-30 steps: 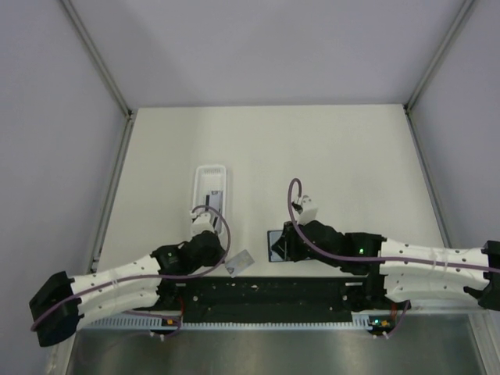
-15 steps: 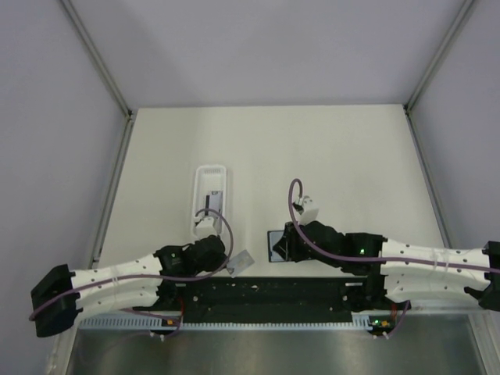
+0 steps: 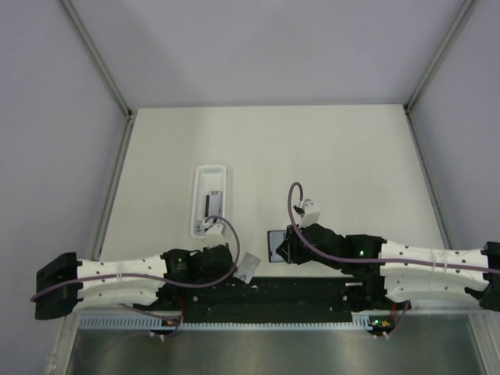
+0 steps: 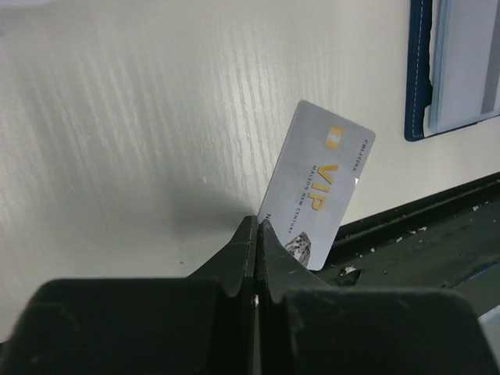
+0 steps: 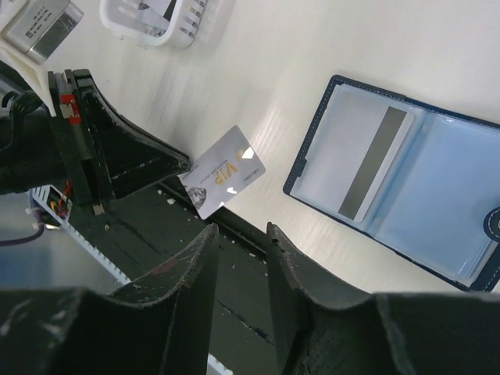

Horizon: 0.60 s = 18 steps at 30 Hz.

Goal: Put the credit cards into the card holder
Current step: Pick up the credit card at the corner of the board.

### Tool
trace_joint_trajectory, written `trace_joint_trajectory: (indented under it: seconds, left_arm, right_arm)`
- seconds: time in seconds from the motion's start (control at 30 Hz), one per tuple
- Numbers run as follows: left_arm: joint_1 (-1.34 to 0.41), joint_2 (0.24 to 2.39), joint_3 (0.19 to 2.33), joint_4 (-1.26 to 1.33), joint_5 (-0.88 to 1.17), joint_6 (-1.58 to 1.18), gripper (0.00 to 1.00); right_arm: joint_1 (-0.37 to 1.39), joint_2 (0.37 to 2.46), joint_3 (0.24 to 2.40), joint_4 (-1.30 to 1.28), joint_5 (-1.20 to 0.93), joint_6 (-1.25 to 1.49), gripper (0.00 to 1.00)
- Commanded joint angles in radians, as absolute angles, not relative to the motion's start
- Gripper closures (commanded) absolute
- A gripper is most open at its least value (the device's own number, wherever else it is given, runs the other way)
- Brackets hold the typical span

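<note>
A grey credit card (image 4: 320, 183) with gold VIP lettering sticks out of my left gripper (image 4: 258, 226), which is shut on the card's lower corner. From above, this card (image 3: 248, 266) hangs just over the table's near edge, left of the card holder (image 3: 275, 244). The navy card holder (image 5: 445, 219) lies open and flat, light blue inside. Another credit card (image 5: 375, 162) with a black stripe sits in its left pocket. My right gripper (image 5: 242, 230) is open with nothing between its fingers, and hovers over the left part of the card holder.
A long white plastic tray (image 3: 211, 199) holding more cards lies on the table left of centre, behind the left arm. A black strip (image 3: 266, 293) runs along the near table edge. Grey walls and metal rails close in both sides.
My left arm has swung rightward and toward the near table edge, carrying the VIP card a little closer to the card holder. The right arm has barely moved.
</note>
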<state>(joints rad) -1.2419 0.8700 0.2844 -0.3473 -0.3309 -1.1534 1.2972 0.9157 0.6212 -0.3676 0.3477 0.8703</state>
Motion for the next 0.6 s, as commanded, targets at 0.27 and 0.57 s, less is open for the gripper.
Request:
trace_joint_trajectory:
  seconds: [0.27,0.57]
  left_arm:
    - [-1.316,0.913,0.351,-0.388,-0.339,-1.192,1.00]
    - [-1.335,0.844,0.409,-0.451,-0.363,-1.166,1.00]
  right_arm:
    - [1.289,0.896,0.611,-0.360,0.365,0.897,0.68]
    - [1.289,0.939,0.470,-0.097,0.148,1.008,0.63]
